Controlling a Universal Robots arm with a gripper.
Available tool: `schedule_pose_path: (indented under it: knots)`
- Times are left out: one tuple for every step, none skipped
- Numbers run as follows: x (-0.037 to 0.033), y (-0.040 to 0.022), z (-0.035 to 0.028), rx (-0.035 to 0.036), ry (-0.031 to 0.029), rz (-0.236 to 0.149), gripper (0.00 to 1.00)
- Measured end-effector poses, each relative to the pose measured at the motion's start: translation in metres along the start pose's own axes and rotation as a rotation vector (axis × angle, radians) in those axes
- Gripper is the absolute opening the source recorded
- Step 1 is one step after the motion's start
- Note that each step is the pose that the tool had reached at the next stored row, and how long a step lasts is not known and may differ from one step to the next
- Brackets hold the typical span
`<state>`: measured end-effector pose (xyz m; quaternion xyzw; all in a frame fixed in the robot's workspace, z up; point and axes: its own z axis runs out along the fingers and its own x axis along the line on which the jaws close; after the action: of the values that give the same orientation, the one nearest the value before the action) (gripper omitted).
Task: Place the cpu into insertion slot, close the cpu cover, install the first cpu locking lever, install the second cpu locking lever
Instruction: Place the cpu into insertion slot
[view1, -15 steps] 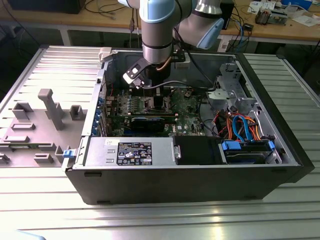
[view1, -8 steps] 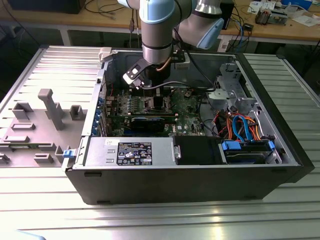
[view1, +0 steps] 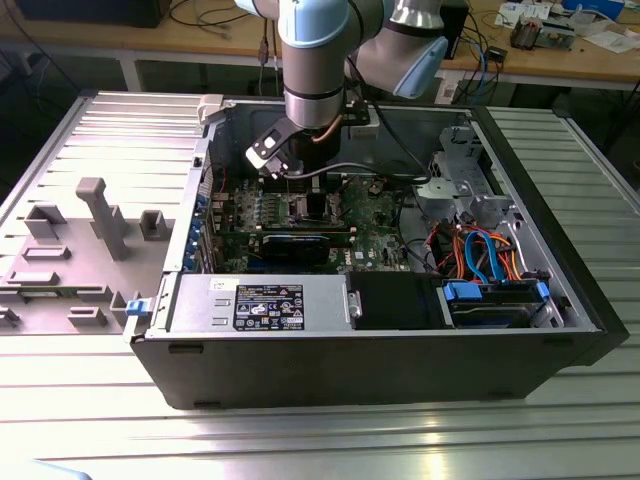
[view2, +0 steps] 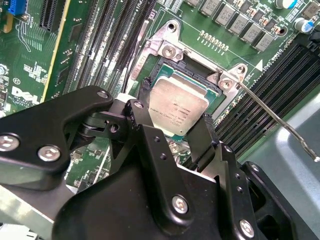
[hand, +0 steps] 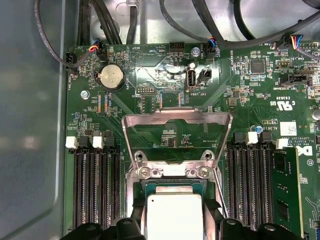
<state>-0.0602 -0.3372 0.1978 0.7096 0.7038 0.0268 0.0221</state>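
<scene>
The cpu (view2: 177, 105), a small square chip with a silver-grey top, sits at the insertion slot (view2: 186, 68) on the green board. My gripper (view2: 175, 124) is shut on it, with one black finger (view2: 137, 107) on each of two opposite edges. In the first wrist view the cpu (hand: 175, 215) lies between the fingers, just past the slot's metal rim (hand: 170, 172). The cpu cover (hand: 177, 114), a silvery frame with a large window, stands hinged up behind the slot. A thin wire locking lever (view2: 270, 112) sticks out free beside the slot. In the exterior view the gripper (view1: 300, 165) hangs low inside the open computer case.
Long black memory slots (hand: 95, 185) flank the socket on both sides. A coin battery (hand: 111, 76) and black cables (hand: 100, 20) lie beyond the cover. The power supply (view1: 265, 300) and a drive bay with coloured cables (view1: 480, 250) fill the case's near side. Grey fixtures (view1: 95, 215) stand at the exterior view's left.
</scene>
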Motion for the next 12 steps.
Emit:
schedule_pose_path:
  knots:
    - [0.0000,0.0000,0.0000,0.0000,0.0000,0.000,0.55]
    - [0.0000,0.0000,0.0001,0.0000,0.0000,0.000,0.55]
    - [0.0000,0.0000,0.0001,0.0000,0.0000,0.000,0.55]
    - [0.0001,0.0000,0.0002,-0.0002,0.0004,0.000,0.55]
    - [0.0002,0.0001,0.0005,-0.0005,0.0010,0.000,0.55]
    - [0.0000,0.0000,0.0003,-0.0002,0.0002,0.000,0.62]
    - [0.0000,0.0000,0.0003,0.0001,-0.0001,0.000,0.62]
    - [0.0000,0.0000,0.0004,0.0000,0.0000,0.000,0.62]
    - [0.0000,-0.0001,0.0004,0.0000,0.0005,0.000,0.62]
    - [0.0000,-0.0001,0.0005,0.0000,0.0006,0.000,0.62]
    - [0.0001,0.0000,0.0005,0.0000,0.0006,0.000,0.62]
    - [0.0001,0.0001,0.0005,0.0001,0.0003,0.000,0.62]
